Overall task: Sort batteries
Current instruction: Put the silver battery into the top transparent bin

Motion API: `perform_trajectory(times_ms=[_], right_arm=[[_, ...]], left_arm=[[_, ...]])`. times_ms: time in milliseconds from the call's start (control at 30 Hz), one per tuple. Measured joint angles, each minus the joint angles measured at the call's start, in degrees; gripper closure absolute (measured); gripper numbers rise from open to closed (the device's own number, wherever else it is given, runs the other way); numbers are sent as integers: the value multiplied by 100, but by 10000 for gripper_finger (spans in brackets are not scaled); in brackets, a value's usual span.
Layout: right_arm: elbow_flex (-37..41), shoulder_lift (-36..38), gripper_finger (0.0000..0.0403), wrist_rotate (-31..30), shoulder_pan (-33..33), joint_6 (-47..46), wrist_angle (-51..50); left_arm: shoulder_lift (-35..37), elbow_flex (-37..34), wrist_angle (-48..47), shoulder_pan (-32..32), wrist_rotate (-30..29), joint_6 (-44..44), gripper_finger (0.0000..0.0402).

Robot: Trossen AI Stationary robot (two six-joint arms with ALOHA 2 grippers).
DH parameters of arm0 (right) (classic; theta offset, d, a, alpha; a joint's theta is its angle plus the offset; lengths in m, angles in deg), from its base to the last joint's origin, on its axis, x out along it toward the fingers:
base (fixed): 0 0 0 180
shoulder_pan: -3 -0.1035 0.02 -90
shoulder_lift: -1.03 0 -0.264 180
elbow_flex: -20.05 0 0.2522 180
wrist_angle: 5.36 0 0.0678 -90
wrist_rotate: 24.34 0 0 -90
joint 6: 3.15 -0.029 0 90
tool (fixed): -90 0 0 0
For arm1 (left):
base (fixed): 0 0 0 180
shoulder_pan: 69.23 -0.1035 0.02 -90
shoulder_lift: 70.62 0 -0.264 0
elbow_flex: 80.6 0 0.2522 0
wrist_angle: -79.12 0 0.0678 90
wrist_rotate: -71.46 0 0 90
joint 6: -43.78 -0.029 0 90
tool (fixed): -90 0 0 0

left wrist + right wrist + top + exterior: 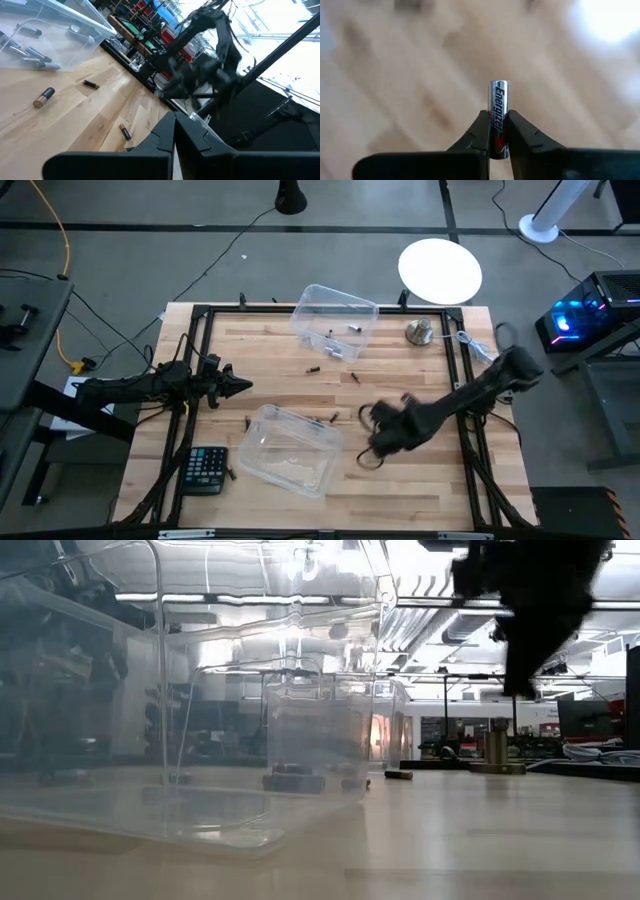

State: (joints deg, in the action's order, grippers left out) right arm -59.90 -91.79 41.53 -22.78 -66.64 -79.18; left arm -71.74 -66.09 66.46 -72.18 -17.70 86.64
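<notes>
On the near left of the wooden tabletop (420, 480) lies a black calculator (205, 468), beside a clear plastic bin (288, 448). The right gripper (498, 134) hangs just right of that bin, jaws pinching a silvery grey cylindrical battery (498, 112). The left gripper (238, 386) waits at the left, jaws pressed together. Farther off, loose dark batteries (334, 371) lie near a second clear bin (334, 320) holding others.

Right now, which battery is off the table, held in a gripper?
The silver Energizer battery, clamped upright in the right gripper. The other batteries lie loose on the table or in the bin.
</notes>
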Motion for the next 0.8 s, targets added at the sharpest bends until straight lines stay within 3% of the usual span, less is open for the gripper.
perform_trajectory(times_ms=[200,333,567,800], right_arm=[[195,1294,383,-1224,602,-190,49],[196,1618,383,-1742,1392,654,1031],[196,1420,383,-1132,2822,2783,3998],[194,1102,370,-645,3742,2930,4650]], left_arm=[[1,0,-2,1,0,1,401],[1,0,-2,0,0,-1,401],[0,0,0,1,-2,1,401],[2,0,0,1,-2,1,401]])
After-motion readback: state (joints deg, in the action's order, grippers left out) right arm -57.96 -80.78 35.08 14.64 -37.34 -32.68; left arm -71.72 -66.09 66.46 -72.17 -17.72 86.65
